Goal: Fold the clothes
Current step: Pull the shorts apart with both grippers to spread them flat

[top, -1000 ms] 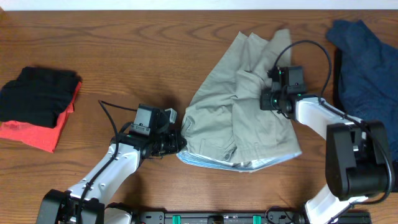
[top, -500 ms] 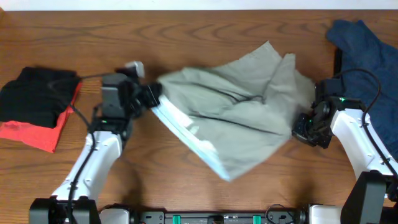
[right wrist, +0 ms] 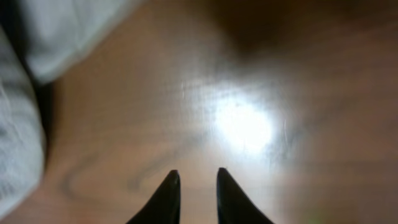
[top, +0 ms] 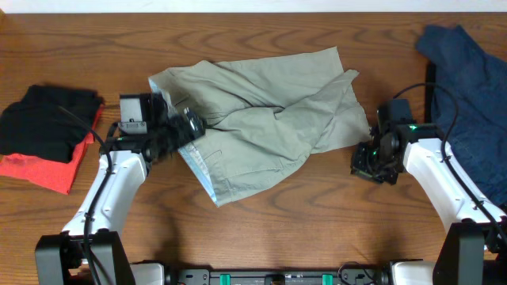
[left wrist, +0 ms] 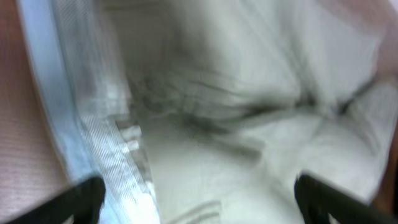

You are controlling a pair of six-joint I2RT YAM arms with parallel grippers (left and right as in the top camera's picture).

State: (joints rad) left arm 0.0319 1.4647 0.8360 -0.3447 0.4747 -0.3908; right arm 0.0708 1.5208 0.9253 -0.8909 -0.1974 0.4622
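Fingers (left wrist: 84, 198) of the left gripper (top: 188, 127) stand wide apart in the left wrist view, one tip at each lower corner. Creased khaki cloth fills the span between them. That view is blurred, but the tips are clear of the cloth. On the right gripper (right wrist: 194, 186) the tips are nearly together, with only a thin slit between them, nothing in it, and bare wood below. Khaki-grey shorts (top: 261, 119) lie spread and rumpled on the table (top: 261, 237), about mid-table, with a broad fold ridge running from their left edge toward their upper right corner. Pale blue waistband lining (top: 200, 176) shows along the shorts' lower left edge, facing up. At the shorts' left edge, the left gripper sits over the upper end of that blue strip, well above the fabric. Just off the shorts' right edge, the right gripper is close to the hem but not on the cloth in the overhead view. The right wrist view shows a pale fold of the shorts at its left margin, apart from the tips. Well to the left of the shorts lies a heap of black cloth (top: 47, 119) on a red piece (top: 40, 170). To the right of the shorts, past the right gripper, lies a crumpled dark blue garment (top: 463, 87).
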